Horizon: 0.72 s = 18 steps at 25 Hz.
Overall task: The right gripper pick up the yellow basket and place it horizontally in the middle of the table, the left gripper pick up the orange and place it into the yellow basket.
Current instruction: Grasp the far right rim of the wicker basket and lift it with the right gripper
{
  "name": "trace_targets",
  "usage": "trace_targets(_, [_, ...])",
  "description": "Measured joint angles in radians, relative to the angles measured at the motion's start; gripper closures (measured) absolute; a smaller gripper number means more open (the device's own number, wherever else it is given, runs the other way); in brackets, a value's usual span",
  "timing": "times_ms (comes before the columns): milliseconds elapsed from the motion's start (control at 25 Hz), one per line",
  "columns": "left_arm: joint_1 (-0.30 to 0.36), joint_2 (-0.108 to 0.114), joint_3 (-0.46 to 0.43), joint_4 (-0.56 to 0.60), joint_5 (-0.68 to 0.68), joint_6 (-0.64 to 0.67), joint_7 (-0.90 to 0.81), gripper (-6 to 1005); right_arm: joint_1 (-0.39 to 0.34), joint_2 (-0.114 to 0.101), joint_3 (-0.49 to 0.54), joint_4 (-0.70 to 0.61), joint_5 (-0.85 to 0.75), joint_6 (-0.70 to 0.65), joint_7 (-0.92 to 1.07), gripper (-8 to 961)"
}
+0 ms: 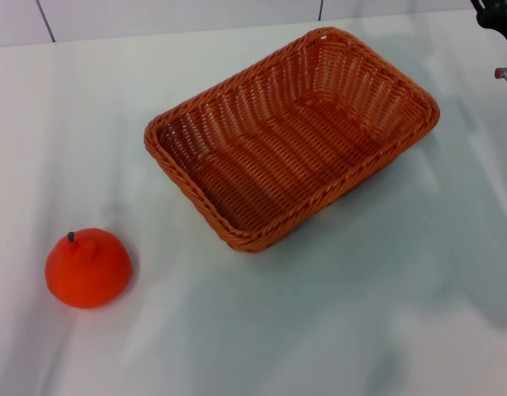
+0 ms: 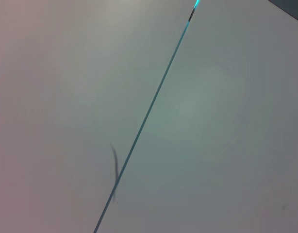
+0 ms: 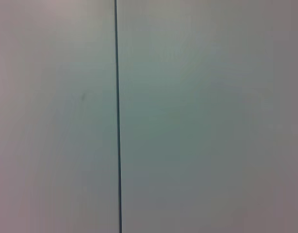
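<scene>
Nothing looks done yet. The yellow basket sits on the table, turned at a slant, toward the back and a bit to the right, so it is not lying straight in the middle. The basket is empty inside. The orange sits on the table near the front left, well apart from the basket. Only a small bit of the right gripper shows at the top right corner; I cannot tell if it is apart or together. The left gripper is not seen.
</scene>
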Motion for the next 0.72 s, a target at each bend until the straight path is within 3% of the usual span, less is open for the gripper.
trace_targets(720, [-0.017, -0.002, -0.006, -0.008, 0.000, -0.009, 0.000, 137, 0.007, -0.010, -0.005, -0.028, -0.003, -0.044, 0.089, 7])
